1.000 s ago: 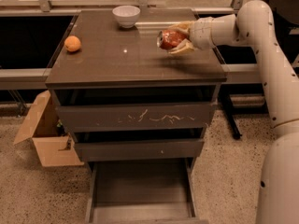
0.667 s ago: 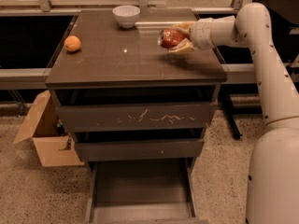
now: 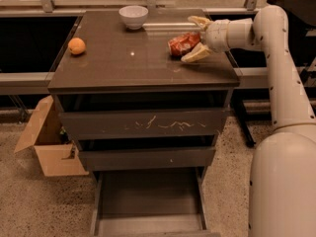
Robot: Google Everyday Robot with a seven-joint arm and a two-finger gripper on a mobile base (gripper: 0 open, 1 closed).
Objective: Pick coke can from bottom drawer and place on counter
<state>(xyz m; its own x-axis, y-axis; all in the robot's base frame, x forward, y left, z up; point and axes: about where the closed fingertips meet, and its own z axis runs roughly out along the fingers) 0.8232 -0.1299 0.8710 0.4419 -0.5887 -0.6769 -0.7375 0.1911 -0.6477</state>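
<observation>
- on the right rear of the bench, the coke can lies on its side, apparently resting.
- its long axis points into the end effector, which is spread wide, one finger on either side.
- the can lies toward the middle of the bench from the wrist.
- the coming move probably needs a straight retreat along that axis, away from the can.
</observation>
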